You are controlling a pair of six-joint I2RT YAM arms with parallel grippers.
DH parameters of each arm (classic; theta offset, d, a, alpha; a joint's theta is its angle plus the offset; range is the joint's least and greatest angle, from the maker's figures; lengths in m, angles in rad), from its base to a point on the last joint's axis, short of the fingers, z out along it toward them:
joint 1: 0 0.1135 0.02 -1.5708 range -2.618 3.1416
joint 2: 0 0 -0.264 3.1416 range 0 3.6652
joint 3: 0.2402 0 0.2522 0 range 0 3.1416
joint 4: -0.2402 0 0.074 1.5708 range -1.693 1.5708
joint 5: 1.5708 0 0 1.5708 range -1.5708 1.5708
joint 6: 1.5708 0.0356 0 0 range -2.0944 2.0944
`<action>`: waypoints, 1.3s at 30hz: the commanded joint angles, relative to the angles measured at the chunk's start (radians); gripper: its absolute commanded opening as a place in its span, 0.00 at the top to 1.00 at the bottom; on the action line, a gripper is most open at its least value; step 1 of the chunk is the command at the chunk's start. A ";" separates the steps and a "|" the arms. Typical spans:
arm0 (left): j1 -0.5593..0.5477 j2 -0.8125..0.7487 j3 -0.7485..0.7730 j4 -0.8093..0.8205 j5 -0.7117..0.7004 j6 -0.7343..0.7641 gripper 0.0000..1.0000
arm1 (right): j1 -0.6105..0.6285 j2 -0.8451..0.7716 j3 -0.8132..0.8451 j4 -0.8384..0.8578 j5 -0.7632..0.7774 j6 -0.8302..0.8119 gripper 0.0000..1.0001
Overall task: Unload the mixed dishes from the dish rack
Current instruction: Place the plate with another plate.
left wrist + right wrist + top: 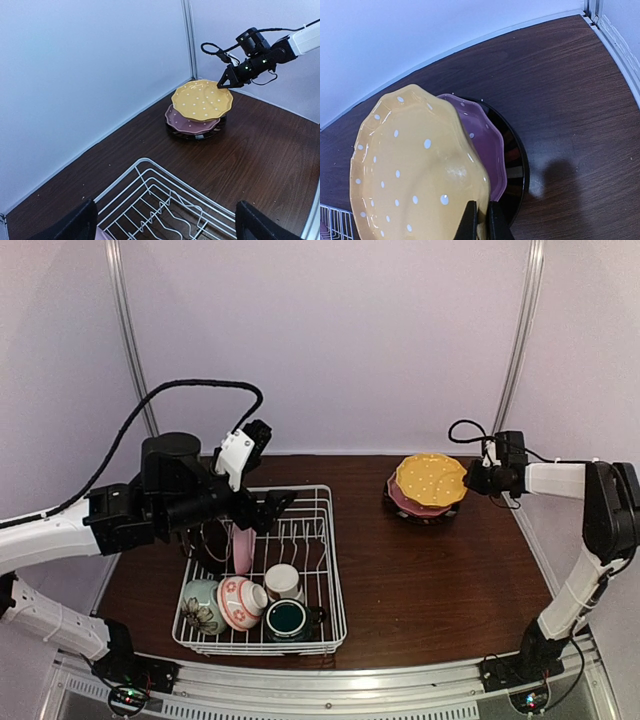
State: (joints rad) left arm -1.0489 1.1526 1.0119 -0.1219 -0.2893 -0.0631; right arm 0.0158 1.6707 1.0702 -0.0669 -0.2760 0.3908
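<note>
1. pinches the rim of the yellow dotted plate [415, 170] with the right gripper [481, 220], jaws pressed nearly together on the thin edge; an edge hold, likely for want of any other purchase on a flat plate.
2. holds that plate slightly tilted, far side down on the purple plate [487, 145], gripped side raised; reads as the last part of laying it down gently rather than dropping it.
3. stacks by nesting: black plate [512, 165] lowest on the table [450, 580], purple above, yellow on top, well apart from the dish rack [338, 590]; probably to keep unloaded ware out of both arms' way.
4. hovers the left gripper [272, 510] over the rack's tines, jaws spread wide with nothing between them; seems poised for the pink plate [243, 548] standing upright in the tines.
5. leaves at the rack's near end a pale-green floral bowl [203, 605], a pink-and-white bowl [240, 602], a white cup [283, 582] and a teal mug [288, 620], packed close together; much unloading not yet done.
6. calls next for letting go only once the yellow plate is seated flat; otherwise risks a slide off the scalloped stack.
</note>
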 commanded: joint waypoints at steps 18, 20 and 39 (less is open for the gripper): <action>0.015 -0.015 -0.009 0.028 0.073 -0.008 0.02 | -0.002 0.147 0.089 0.279 -0.077 0.026 1.00; 0.014 -0.012 -0.010 0.028 0.069 -0.009 0.03 | -0.001 0.157 0.090 0.287 -0.078 0.025 1.00; 0.014 0.004 -0.004 0.023 0.083 -0.009 0.03 | -0.001 0.225 0.092 0.327 -0.095 0.029 0.87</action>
State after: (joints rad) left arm -1.0401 1.1423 1.0023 -0.1276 -0.2214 -0.0795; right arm 0.0147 1.9045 1.1107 0.1532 -0.3187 0.3954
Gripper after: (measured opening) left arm 0.974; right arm 0.088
